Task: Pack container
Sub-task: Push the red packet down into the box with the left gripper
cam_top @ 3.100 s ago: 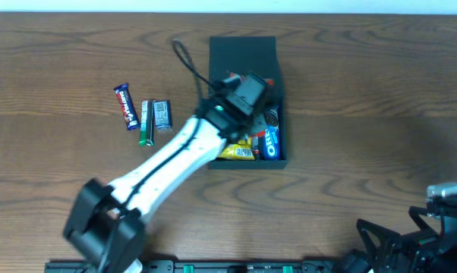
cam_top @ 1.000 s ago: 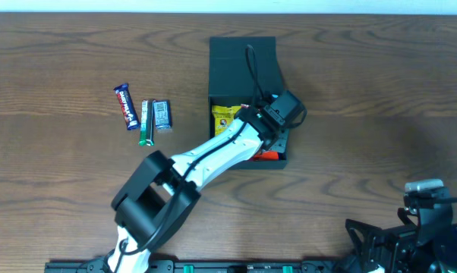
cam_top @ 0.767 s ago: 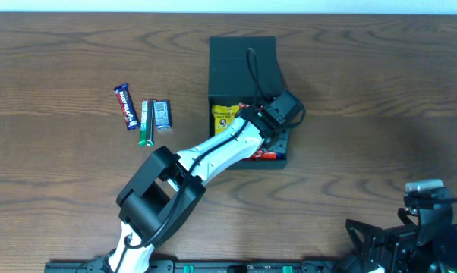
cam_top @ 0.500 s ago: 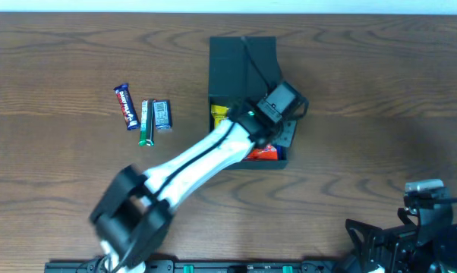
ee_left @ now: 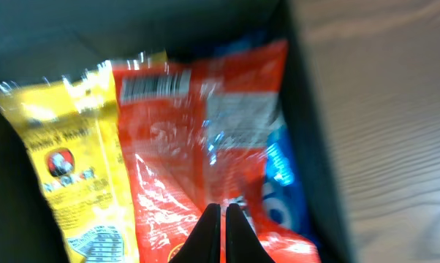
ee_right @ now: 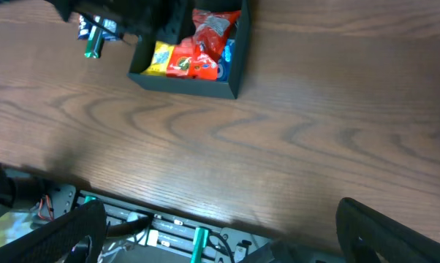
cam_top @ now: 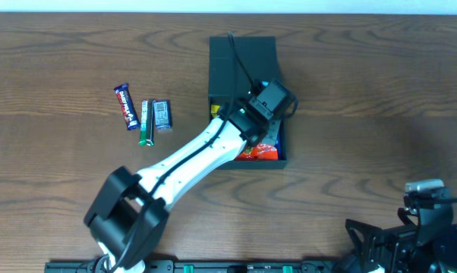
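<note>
Container is sitting mid-bench, toward the far edge, opening facing up. Flap lid is lying open on the far side, so the long axis is running near-to-far. The lid's tip is ending close to the bench's far edge.

Left claw is hanging inside over the red packet. Its tips are clenched together with nothing visibly between them, and the container's right wall is running just beside it.

Yellow packet is lying left of the red one, and a blue packet is peeking out on its right. Red packet is showing a barcode; other print is blurring out, unreadable.

Three small bars are lying left of the container, apart from it.

Right claw is sitting released, fingers wide, at the near right corner, well apart from the container.
</note>
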Robot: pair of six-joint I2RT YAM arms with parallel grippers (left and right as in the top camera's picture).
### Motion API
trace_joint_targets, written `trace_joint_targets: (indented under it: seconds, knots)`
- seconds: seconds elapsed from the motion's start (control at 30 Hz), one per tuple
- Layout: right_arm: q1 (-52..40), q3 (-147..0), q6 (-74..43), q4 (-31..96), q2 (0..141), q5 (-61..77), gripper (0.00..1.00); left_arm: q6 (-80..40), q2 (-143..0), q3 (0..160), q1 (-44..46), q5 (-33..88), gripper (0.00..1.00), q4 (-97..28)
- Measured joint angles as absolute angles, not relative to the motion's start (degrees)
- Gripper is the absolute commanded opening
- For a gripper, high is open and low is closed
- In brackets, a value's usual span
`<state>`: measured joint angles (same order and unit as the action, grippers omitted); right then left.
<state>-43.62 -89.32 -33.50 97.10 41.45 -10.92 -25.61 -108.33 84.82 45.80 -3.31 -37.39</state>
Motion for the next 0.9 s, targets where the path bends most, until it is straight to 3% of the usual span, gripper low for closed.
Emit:
trace_joint_targets:
  seconds: [0.63, 0.9]
  knots:
    - [-43.62, -89.34, -33.5, 97.1, 41.45, -10.92, 0.99, -27.2, -115.15, 84.07, 45.32, 8.36, 0.06, -29.93]
    - [-43.62, -89.34, -33.5, 97.1, 41.45, -10.92, 0.99, -27.18, -113.01, 83.5, 45.43, 7.38, 0.06, -30.02]
